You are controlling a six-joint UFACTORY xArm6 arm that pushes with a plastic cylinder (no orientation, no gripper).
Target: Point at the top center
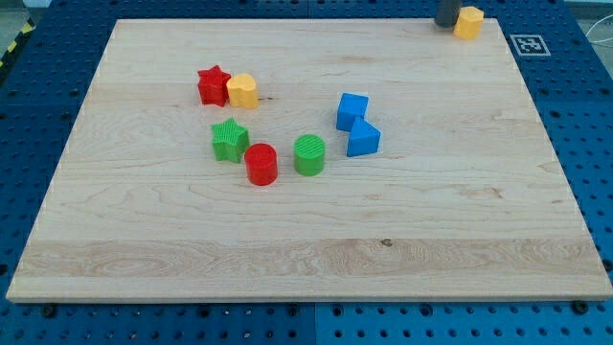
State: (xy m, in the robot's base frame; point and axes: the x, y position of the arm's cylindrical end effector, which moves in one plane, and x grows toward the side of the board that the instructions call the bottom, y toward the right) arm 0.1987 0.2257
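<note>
My tip is a dark rod end at the view's top right, on the board's far edge. It touches or nearly touches the left side of a yellow block. A red star and a second yellow block sit together at upper left of centre. A green star, a red cylinder and a green cylinder form an arc near the centre. A blue cube and a blue wedge-like block touch each other to the right of these.
The wooden board rests on a blue perforated table. A black-and-white marker tag lies just off the board's top right corner.
</note>
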